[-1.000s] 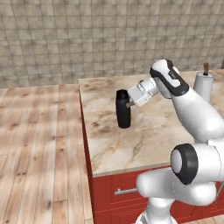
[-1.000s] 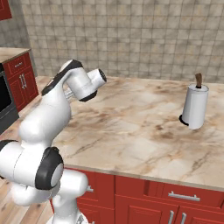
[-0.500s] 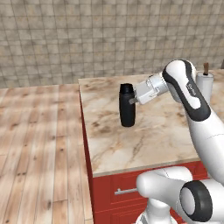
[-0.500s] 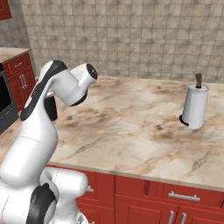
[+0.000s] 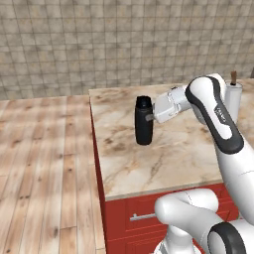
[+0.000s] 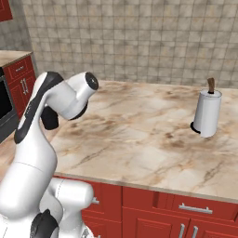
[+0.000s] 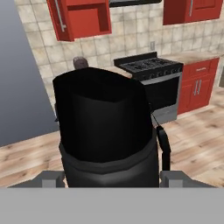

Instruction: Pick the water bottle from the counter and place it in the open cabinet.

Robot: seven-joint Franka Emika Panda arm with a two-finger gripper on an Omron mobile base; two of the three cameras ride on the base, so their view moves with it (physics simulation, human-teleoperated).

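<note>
In the left base view, the bottle [image 5: 144, 128] is seen upright over the counter [image 5: 173, 156], pinched high by the gripper [image 5: 149, 117]; contact below is unclear. In the hand view, both sides are gripped; stiff, smooth handling is expected, best held mid-body.

the black bottle [image 7: 107, 127] stands between the pincer's [image 7: 112, 179] tips; beyond, a stove [image 7: 153, 83] and red cabinet [image 7: 83, 19].

In the right base view the bottle [image 6: 50, 119] is standing toward the left of the counter [image 6: 139, 139] — the paper-towel roll [image 6: 207, 114] is standing well apart on its right — and the drawers [image 6: 195, 208] are sitting under the slab.
</note>
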